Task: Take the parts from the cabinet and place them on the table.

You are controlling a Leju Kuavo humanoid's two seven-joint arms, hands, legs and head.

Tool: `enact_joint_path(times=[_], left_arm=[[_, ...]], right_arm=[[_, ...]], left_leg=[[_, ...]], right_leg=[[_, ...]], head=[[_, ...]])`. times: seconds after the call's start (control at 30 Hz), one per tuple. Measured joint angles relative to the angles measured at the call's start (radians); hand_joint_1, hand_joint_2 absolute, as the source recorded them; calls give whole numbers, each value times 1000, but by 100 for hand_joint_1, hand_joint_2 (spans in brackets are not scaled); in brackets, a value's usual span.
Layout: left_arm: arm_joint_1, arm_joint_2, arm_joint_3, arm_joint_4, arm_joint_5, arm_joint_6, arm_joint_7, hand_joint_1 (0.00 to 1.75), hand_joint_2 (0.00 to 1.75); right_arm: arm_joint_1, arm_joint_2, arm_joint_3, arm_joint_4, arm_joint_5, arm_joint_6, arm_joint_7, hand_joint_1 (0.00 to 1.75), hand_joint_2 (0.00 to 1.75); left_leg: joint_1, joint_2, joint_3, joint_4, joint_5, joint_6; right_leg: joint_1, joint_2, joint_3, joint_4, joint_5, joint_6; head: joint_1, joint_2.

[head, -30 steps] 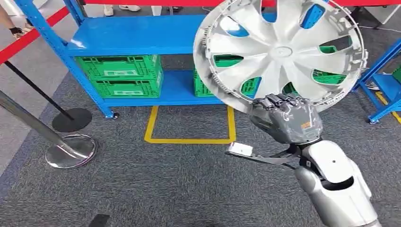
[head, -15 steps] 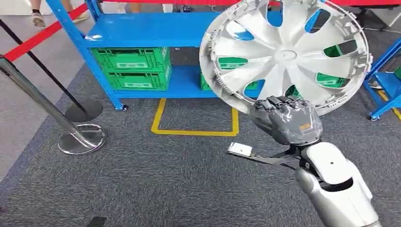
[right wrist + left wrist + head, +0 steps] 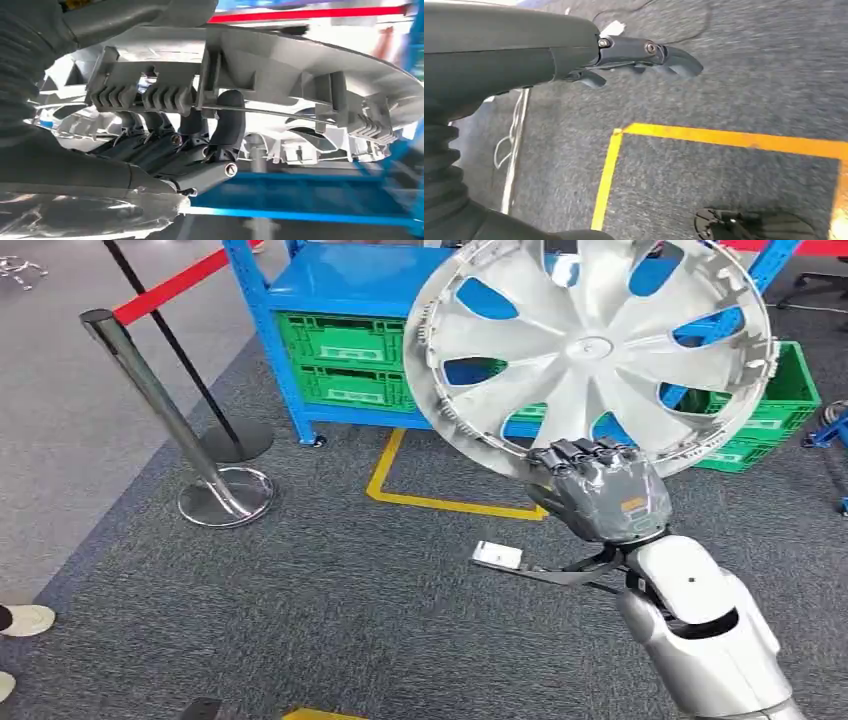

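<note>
One raised right robot hand [image 3: 598, 492] grips the silver hubcap [image 3: 590, 350] by its rim; the left robot hand [image 3: 639, 57] hangs empty, fingers apart.

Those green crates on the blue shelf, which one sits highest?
The upper green crate of the left stack, resting on another crate; the right-hand stack sits just as high behind the hubcap.

The right arm [image 3: 700, 630] reaches up and forward from the lower right, its silver forearm ending in the grey right hand [image 3: 598, 490], whose fingers [image 3: 227, 120] curl over the rim of the wheel cover [image 3: 590, 350] and grip it upright. The left hand [image 3: 634, 55] hangs over the floor, fingers loosely extended, holding nothing.
</note>
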Motion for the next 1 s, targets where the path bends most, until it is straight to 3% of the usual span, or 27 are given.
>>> enact_joint_path(times=[0.03, 0.07, 0.13, 0.17, 0.2, 0.23, 0.27, 0.3, 0.33, 0.37, 0.4, 0.47, 0.5, 0.53, 0.57, 0.63, 0.67, 0.7, 0.73, 0.77, 0.8, 0.83, 0.9, 0.97, 1.0], left_arm=[[0, 0, 0, 0, 0, 0, 1, 0, 175], [-2, 1, 0, 0, 0, -1, 1, 0, 175], [-3, 1, 0, 0, 0, -1, 1, 0, 175], [-2, 2, 0, 0, 0, -1, 1, 0, 175], [0, 3, 0, 0, 1, -2, 3, 0, 175], [2, 4, 1, 0, 1, -3, 5, 0, 175], [2, 4, 1, 0, 1, -3, 6, 0, 175], [2, 4, 1, 0, 1, -3, 6, 0, 175], [2, 3, 1, 0, 1, -4, 7, 0, 175], [-1, 4, 1, 0, 1, -4, 9, 0, 175], [0, 4, 1, 0, 2, -6, 10, 0, 175], [7, 4, 1, 0, 3, -6, 12, 0, 175], [9, 10, 1, -1, 3, -6, 13, 0, 175], [10, 5, 1, -1, 4, -5, 14, 0, 175], [8, 5, 1, -1, 6, -5, 16, 0, 175], [4, 5, 1, -1, 8, -5, 19, 0, 175], [5, 5, 1, -1, 9, -6, 21, 0, 175], [6, 5, 1, -1, 9, -6, 24, 0, 175], [6, 5, 1, -1, 9, -6, 26, 0, 175], [6, 5, 1, -1, 9, -6, 27, 0, 175], [6, 5, 1, -1, 9, -6, 28, 0, 175], [5, 5, 1, -1, 9, -6, 28, 0, 175], [2, 4, 1, -1, 9, -7, 29, 0, 175], [5, 5, 1, -1, 9, -7, 30, 0, 175], [5, 5, 2, -1, 9, -8, 31, 0, 175]], right_arm=[[0, 0, 2, 1, 1, -1, 1, 175, 175], [0, 0, 3, 3, 2, -1, 2, 175, 175], [1, -1, 9, 9, 3, -1, 1, 175, 175], [2, -1, 11, 12, 3, -1, 1, 175, 175], [2, -1, 13, 15, 3, -1, 1, 175, 175], [2, -1, 15, 17, 3, -1, 1, 175, 175], [2, -1, 16, 19, 3, -1, 2, 175, 175], [1, -1, 18, 19, 3, -1, 2, 175, 175], [0, -1, 19, 19, 3, -1, 2, 175, 175], [-1, -1, 20, 20, 4, -3, 3, 175, 175], [-1, -2, 21, 21, 4, -5, 3, 175, 175], [-2, -2, 22, 23, 6, -6, 3, 175, 175], [-4, -2, 22, 24, 5, -6, 4, 175, 175], [-2, -2, 23, 24, 5, -6, 5, 175, 175], [-1, -2, 23, 24, 5, -6, 7, 175, 175], [3, -3, 22, 26, 5, -7, 10, 175, 175], [4, -3, 22, 29, 5, -7, 10, 175, 175], [5, -3, 22, 31, 5, -7, 10, 175, 175], [5, -3, 22, 32, 5, -7, 10, 175, 175], [5, -3, 22, 32, 5, -7, 10, 175, 175], [5, -3, 22, 32, 5, -8, 10, 175, 175], [5, -3, 22, 32, 4, -8, 10, 175, 175], [4, -6, 22, 32, 4, -9, 10, 175, 175], [6, -6, 26, 32, 4, -10, 9, 175, 175], [5, -6, 27, 32, 4, -10, 9, 175, 175]], left_leg=[[0, -9, -4, 0, 3, 5], [0, -21, -8, 0, 7, 11], [-5, -45, -17, 0, 13, 20], [-8, -59, -21, 0, 17, 22], [-9, -73, -23, 1, 20, 22], [-11, -89, -24, 1, 23, 22], [-12, -104, -25, 1, 26, 20], [-13, -117, -25, 2, 29, 18], [-13, -127, -30, 3, 33, 13], [-14, -138, -39, 10, 36, 9], [-9, -145, -47, 7, 43, 0], [-4, -171, -57, 3, 55, -16], [-4, -166, -61, 7, 52, -16], [-14, -111, -72, 30, 27, -25], [-11, -70, -102, 92, -15, -34], [-3, -37, -174, 252, -87, -46], [0, -34, -194, 299, -100, -50], [4, -33, -191, 300, -89, -52], [7, -32, -168, 262, -61, -54], [8, -24, -126, 192, -25, -54], [8, 0, -68, 93, 15, -54], [4, 54, -28, 22, 20, -53], [-5, 36, -31, 11, 19, -20], [-11, 13, -36, 11, 18, -5], [-6, 0, -33, 5, 24, 5]], right_leg=[[-1, 45, -12, 36, -30, 0], [1, 70, -45, 115, -74, -2], [6, 85, -120, 281, -142, -3], [7, 86, -139, 320, -147, -6], [8, 86, -133, 308, -129, -9], [9, 88, -104, 251, -92, -15], [9, 100, -57, 160, -46, -22], [10, 129, -7, 65, -6, -28], [6, 181, 17, 18, -15, -37], [2, 181, 23, -6, -16, -30], [9, 173, 23, 2, -13, -29], [12, 154, 19, 2, -6, -39], [-1, 135, 22, -9, 4, -42], [1, 126, 23, -14, 6, -46], [2, 110, 22, -14, 9, -49], [3, 78, 19, -13, 9, -49], [3, 63, 18, -13, 9, -49], [3, 49, 17, -13, 9, -49], [3, 37, 17, -12, 8, -48], [2, 24, 18, -12, 7, -45], [1, 12, 21, -11, 4, -41], [5, 3, 24, -11, 2, -35], [14, -13, 21, -7, -2, -23], [12, -36, 28, -16, -2, -12], [8, -36, 29, -14, -8, -3]], head=[[2, 0], [6, 0], [7, 0], [7, 0], [6, 0], [7, 0], [6, 0], [7, 0], [5, 0], [5, 0], [5, 0], [5, 0], [7, 0], [-6, 0], [-18, 0], [-16, 0], [-17, 0], [-17, 0], [-17, 0], [-17, 0], [-17, 0], [-18, 0], [-14, 0], [-16, 0], [-16, 0]])
